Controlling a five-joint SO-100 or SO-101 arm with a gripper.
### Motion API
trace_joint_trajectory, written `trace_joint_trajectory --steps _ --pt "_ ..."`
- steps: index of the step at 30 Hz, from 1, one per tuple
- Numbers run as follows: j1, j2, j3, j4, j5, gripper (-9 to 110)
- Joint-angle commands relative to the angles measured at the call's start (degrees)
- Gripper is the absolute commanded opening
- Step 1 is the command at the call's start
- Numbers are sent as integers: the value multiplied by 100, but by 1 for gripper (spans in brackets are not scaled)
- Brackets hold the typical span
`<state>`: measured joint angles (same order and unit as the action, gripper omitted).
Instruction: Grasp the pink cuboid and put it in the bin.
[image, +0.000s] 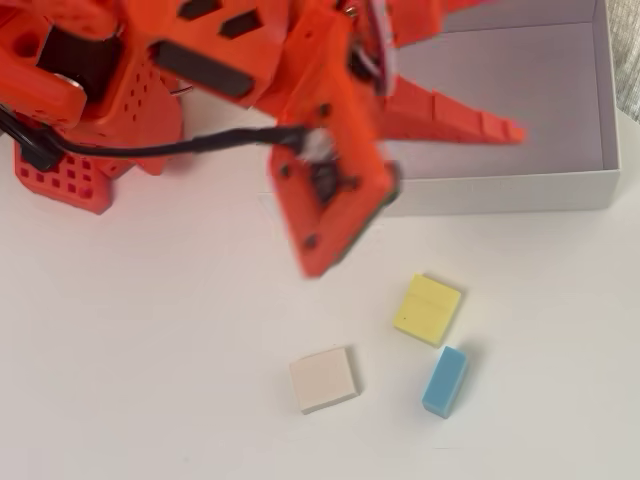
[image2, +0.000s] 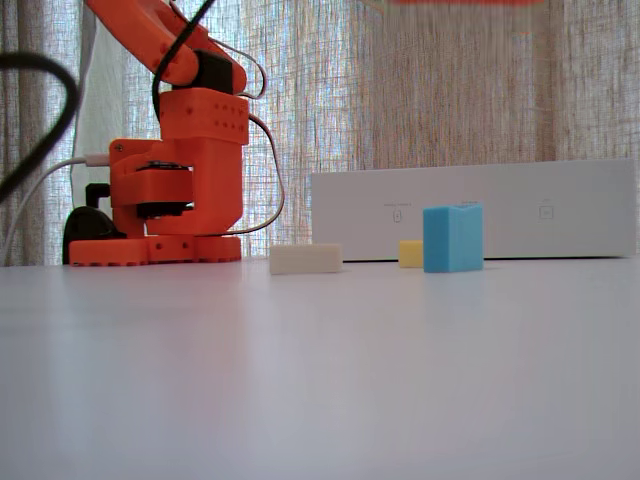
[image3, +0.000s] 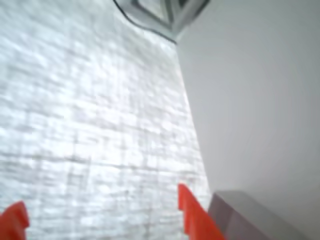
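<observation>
Starting overhead: reaching toward the upper right of the frame with the hand (image: 492, 126), poising one orange finger above the pale floor of the bin (image: 500, 190), and blurring too much there for reading the opening. Finding no pink cuboid anywhere on the worktop (image: 150, 350); seeing only a yellow block (image: 428, 310), a cream block (image: 324, 379) and a blue block (image: 445, 381) lying lower centre, well apart from the hand and outside the bin. Possibly hiding the pink cuboid beneath the arm (image: 330, 170) covering the bin's left part, but not being able to tell. Moving to the fixed view: catching only a red smear at the top edge, above the bin's long white front wall, with the three blocks sitting in front of that wall and nothing pink showing. Ending at the wrist view: spreading the two orange tips wide across the lower edge, gripping nothing between them, looking past them at a bright streaked floor (image3: 90, 115) and a grey-white corner at lower right. Judging from all three, lacking any direction from hand to cuboid; needing first to find the pink piece, most likely inside the bin under the arm, before deciding whether anything is left to grasp.
</observation>
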<state>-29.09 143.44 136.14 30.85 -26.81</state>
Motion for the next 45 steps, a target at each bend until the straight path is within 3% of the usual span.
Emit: trace_joint_trajectory --steps 1,7,14,18,28,30,45 --pt "729 545 -53 -413 431 38" --pt "2162 1811 835 308 1345 38" --pt "3085 3428 2391 1969 1485 37" --pt "3287 3937 2786 2883 1433 19" --pt "3243 4614 3155 4588 1336 -2" --pt "3234 4614 3208 4570 1310 -8" --pt "3252 4614 3261 4544 1318 -8"
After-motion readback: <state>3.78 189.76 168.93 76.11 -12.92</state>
